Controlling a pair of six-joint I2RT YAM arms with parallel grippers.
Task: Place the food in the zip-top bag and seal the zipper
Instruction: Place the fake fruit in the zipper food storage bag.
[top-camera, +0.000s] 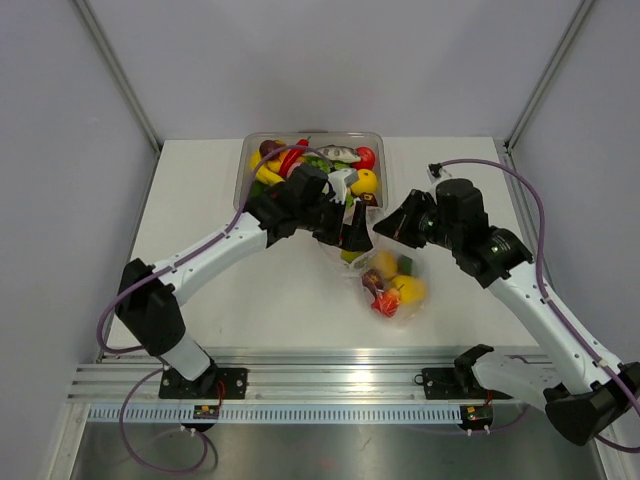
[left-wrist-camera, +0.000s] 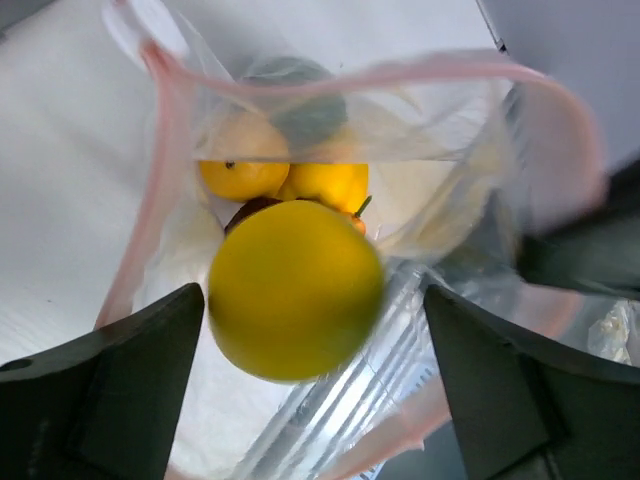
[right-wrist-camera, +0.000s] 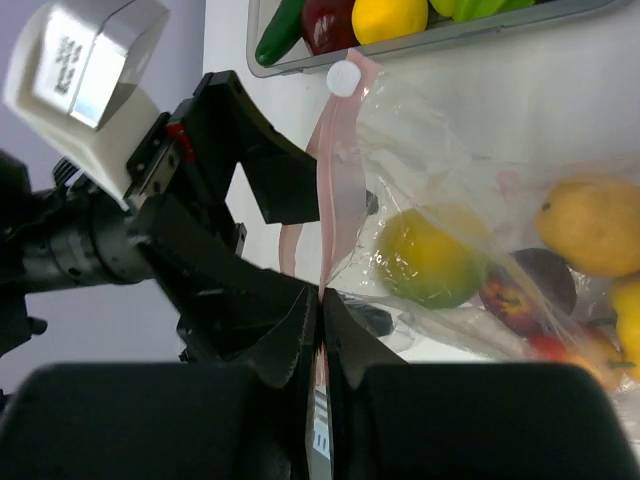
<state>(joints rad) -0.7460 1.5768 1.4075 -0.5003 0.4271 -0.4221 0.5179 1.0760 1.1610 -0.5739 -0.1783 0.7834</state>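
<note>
Left gripper (left-wrist-camera: 312, 300) is gaping over the zip-top bag (top-camera: 412, 262) on the table (top-camera: 200, 190); right gripper (right-wrist-camera: 320, 300) is pinching it.
A yellow fruit (left-wrist-camera: 295, 290) is dropping into the bag, just beyond the spread left fingers; the right fingers, pressed together, are clamping the zipper (right-wrist-camera: 338, 190).

Laboratory robot cell. Two robot arms (top-camera: 215, 250) are bolted to an aluminium rail (top-camera: 330, 378) along a white table (top-camera: 200, 190), walled by plain grey panels (top-camera: 340, 60) on metal posts (top-camera: 118, 72). Purple cables (top-camera: 542, 240) run exposed. Beyond the fingers (top-camera: 356, 232) sits a tub (top-camera: 330, 136) of toy food (top-camera: 365, 182).
</note>
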